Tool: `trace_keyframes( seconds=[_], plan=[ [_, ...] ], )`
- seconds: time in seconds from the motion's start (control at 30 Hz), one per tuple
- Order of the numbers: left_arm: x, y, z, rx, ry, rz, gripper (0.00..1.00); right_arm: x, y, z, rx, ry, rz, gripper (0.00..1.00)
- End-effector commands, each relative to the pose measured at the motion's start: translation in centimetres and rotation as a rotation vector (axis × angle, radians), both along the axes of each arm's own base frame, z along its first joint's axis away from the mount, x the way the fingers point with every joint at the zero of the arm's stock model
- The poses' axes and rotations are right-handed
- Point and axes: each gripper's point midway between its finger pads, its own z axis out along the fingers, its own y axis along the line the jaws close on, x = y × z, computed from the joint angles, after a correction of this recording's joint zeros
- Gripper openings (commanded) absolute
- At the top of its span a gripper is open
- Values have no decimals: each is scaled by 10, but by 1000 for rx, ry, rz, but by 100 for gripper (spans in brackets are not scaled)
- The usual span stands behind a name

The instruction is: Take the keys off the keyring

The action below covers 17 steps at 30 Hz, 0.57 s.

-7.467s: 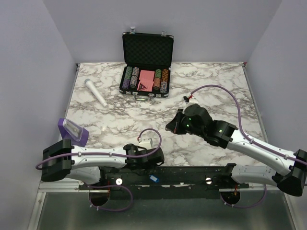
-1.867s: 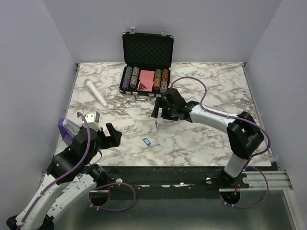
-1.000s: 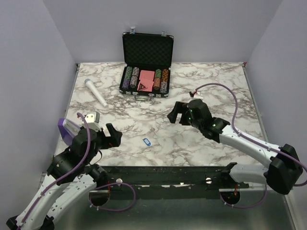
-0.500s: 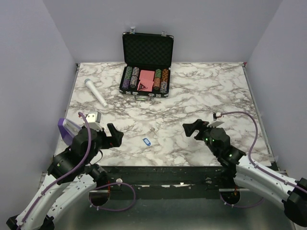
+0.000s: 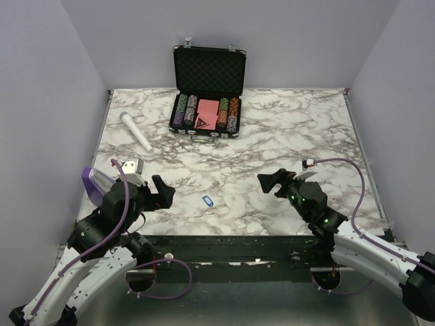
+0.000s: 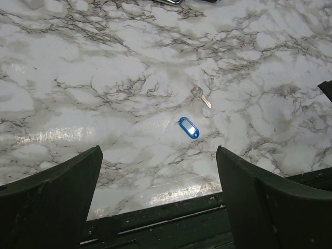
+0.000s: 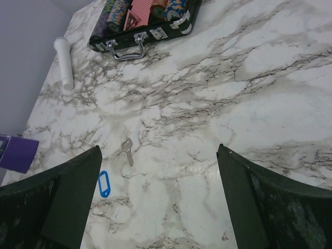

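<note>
The keyring's blue tag (image 5: 208,200) with its white label lies flat on the marble near the front edge, also seen from the left wrist (image 6: 188,127) and the right wrist (image 7: 104,183). One small pale key (image 6: 199,96) (image 7: 127,151) lies loose on the marble just beyond the tag, a short gap between them. My left gripper (image 5: 162,191) (image 6: 158,150) hovers open left of the tag, nothing between its fingers. At the tag's right my right gripper (image 5: 272,182) (image 7: 158,148) stands open and empty, aimed toward it.
An open black case of poker chips (image 5: 207,102) (image 7: 145,21) stands at the back centre. A white stick (image 5: 136,131) (image 7: 64,62) lies at the back left. A purple box (image 5: 102,183) sits by the left arm. The table's dark front rail (image 6: 171,218) runs just below the tag.
My right arm has pulled back from the table's middle to the near right, its gripper now open. The left arm has moved up and left, and the tag has moved from the front rail onto the marble.
</note>
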Motion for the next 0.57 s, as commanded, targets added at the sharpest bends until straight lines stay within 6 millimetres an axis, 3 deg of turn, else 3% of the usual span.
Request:
trace_keyframes(
  seconds=[0.0,0.23,0.53],
  plan=[
    [1,-2,-1,3,-7,-18,99,2,1,4,14,-20,0,100],
    [0,-2,-1,1,-8,-17,99,3,-3,-1,17,5,-36,100],
    [0,-2,-2,4,-2,-17,99,8,9,-8,-26,43,2,100]
  ],
)
